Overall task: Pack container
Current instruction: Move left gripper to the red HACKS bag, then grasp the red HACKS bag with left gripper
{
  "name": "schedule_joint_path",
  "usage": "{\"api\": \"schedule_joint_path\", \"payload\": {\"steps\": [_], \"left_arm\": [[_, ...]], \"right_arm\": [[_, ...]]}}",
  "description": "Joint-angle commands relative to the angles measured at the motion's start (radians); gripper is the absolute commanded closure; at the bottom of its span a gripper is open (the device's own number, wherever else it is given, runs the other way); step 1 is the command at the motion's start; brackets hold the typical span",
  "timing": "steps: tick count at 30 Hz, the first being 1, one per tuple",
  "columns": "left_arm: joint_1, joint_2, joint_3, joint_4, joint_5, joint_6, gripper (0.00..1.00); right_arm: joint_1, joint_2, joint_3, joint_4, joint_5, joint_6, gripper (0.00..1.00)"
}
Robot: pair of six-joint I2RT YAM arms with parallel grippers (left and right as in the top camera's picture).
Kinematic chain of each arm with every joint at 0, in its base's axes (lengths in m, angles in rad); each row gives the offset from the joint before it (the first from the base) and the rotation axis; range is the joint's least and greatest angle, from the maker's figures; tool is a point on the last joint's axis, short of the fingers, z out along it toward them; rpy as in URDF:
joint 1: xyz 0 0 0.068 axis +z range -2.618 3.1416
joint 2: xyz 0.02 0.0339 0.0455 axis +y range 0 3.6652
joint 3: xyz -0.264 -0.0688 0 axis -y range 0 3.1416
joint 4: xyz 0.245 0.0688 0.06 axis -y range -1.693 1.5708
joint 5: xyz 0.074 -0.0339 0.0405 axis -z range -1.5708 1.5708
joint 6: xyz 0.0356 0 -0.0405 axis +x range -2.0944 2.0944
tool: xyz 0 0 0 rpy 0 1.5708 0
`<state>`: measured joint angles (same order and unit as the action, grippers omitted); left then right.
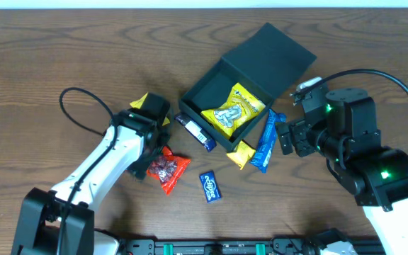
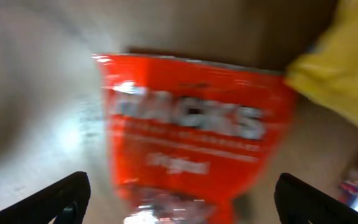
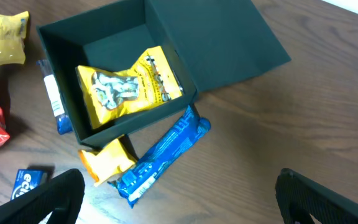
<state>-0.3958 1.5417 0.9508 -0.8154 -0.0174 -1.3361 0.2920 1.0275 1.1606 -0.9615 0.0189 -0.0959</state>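
Note:
The dark teal container stands open at table centre, its lid flat behind it. It also shows in the right wrist view. A yellow snack packet lies inside. My left gripper is open, its fingers spread either side of a red snack packet that lies on the table. My right gripper is open and empty, right of the container above bare table. A long blue bar lies against the container's right corner.
A small orange-yellow packet and a dark blue-white bar lie against the container's front sides. A small blue packet lies nearer me. A yellow packet sits by my left wrist.

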Motion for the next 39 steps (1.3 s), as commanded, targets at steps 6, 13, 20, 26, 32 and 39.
{"api": "schedule_joint_path", "payload": {"steps": [6, 13, 20, 26, 32, 39], "left_arm": [[-0.031, 0.004, 0.003, 0.038, -0.016, 0.011, 0.05], [-0.029, 0.002, -0.074, 0.031, 0.126, -0.116, 0.05], [-0.031, 0.000, -0.128, 0.068, 0.164, -0.178, 0.04], [-0.030, 0.000, -0.187, 0.137, 0.115, -0.171, 0.05], [-0.030, 0.000, -0.254, 0.252, 0.110, -0.160, 0.04], [-0.030, 0.000, -0.256, 0.251, 0.058, -0.149, 0.36]], "right_arm": [[-0.010, -0.002, -0.003, 0.000, 0.007, -0.014, 0.01], [-0.010, -0.002, -0.003, 0.000, 0.007, -0.014, 0.01], [-0.010, -0.002, -0.003, 0.000, 0.007, -0.014, 0.01], [-0.010, -0.002, -0.003, 0.000, 0.007, -0.014, 0.01], [-0.010, -0.002, -0.003, 0.000, 0.007, -0.014, 0.01], [-0.010, -0.002, -0.003, 0.000, 0.007, -0.014, 0.01]]}}
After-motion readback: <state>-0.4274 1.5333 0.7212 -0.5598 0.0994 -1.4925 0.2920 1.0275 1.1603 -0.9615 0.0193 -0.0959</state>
